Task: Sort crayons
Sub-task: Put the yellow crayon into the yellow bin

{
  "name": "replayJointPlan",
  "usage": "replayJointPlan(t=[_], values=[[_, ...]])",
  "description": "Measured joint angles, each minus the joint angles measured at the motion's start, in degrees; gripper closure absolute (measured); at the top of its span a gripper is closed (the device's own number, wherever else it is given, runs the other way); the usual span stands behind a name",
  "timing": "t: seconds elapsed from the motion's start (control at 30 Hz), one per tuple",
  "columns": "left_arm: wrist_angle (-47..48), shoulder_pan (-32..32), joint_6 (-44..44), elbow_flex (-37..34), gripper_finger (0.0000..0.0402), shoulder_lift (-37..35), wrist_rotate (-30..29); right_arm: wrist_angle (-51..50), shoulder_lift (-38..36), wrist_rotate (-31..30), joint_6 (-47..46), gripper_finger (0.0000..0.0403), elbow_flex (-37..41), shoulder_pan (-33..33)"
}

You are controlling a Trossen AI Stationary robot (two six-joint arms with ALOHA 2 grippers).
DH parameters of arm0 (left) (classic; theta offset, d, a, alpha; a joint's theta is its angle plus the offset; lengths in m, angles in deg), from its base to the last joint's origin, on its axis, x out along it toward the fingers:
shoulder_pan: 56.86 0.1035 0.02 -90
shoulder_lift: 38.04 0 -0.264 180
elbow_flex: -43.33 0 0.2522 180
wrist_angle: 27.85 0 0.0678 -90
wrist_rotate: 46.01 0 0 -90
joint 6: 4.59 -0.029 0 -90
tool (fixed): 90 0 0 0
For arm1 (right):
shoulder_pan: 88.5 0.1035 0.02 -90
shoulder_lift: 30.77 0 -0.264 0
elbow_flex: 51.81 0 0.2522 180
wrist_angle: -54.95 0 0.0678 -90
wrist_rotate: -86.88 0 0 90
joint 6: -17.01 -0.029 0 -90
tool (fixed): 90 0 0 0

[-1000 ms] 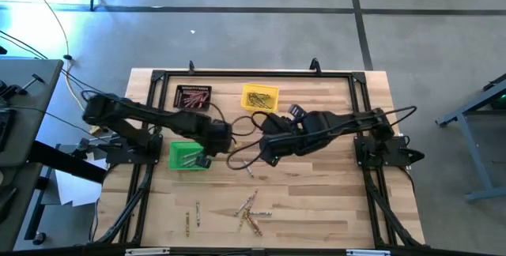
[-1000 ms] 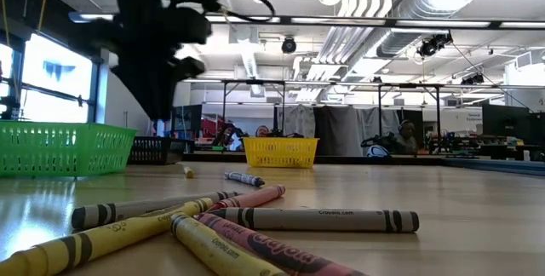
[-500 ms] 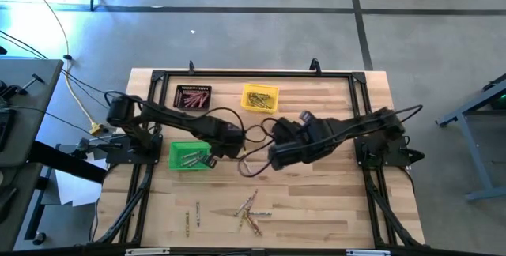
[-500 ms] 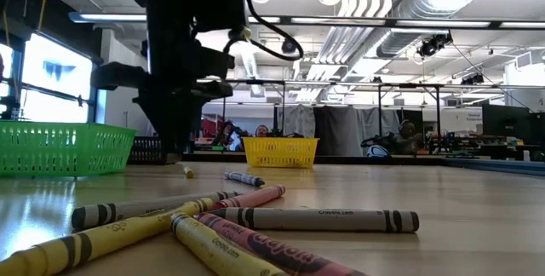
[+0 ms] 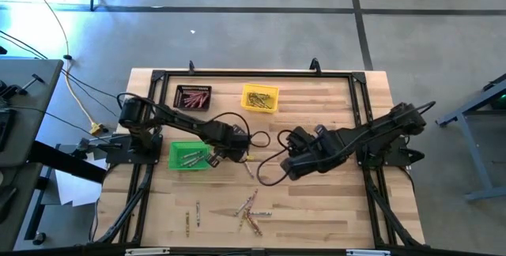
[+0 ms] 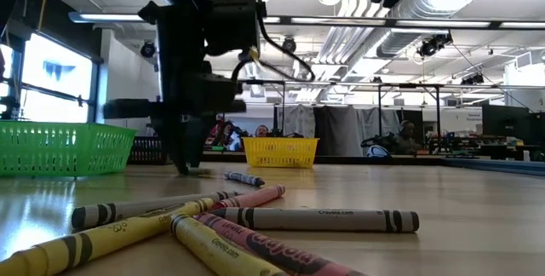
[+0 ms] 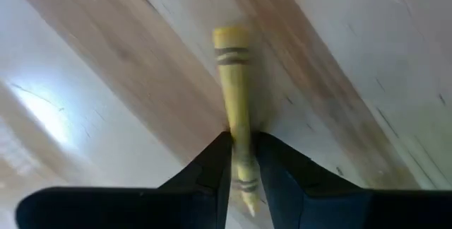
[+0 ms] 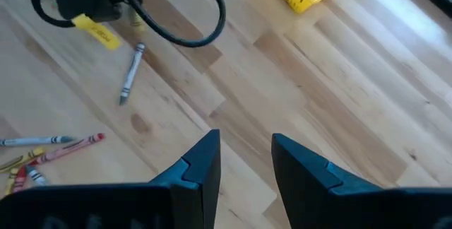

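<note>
Left claw (image 7: 240, 162) descended onto crayon (image 7: 233, 87)

The left arm reaches in from its side across the middle of the table, wrist bent down, so the left gripper (image 5: 241, 152) points at the tabletop with its fingers (image 7: 212, 169) pinched close together. The right arm stretches low toward the centre; the right gripper (image 5: 291, 167) hangs clear above the wood, its two fingers (image 8: 201, 162) parted and gripping nothing.
</note>
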Motion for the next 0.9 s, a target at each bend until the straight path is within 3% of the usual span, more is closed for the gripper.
replayJointPlan(t=[0.23, 0.4, 0.6, 0.9], values=[[-0.9, 0.0, 1.1, -0.1, 0.0335, 0.8, 1.6, 0.1, -0.2, 0.3, 0.4, 0.0289, 0.9, 0.0], [-0.9, 0.3, 7.8, -0.1, 0.0343, 1.0, 2.4, -0.9, -0.2, 0.2, 0.4, 0.0289, 0.9, 0.0], [0.2, 1.4, 17.9, -0.1, 0.0395, 1.4, 3.2, -1.2, -0.2, -0.4, 0.1, 0.0289, 0.9, 0.0], [2.5, 2.6, 24.9, 1.1, 0.04, -2.4, 3.4, -1.7, -1.4, -0.7, -1.3, 0.0289, 0.9, -0.1]])
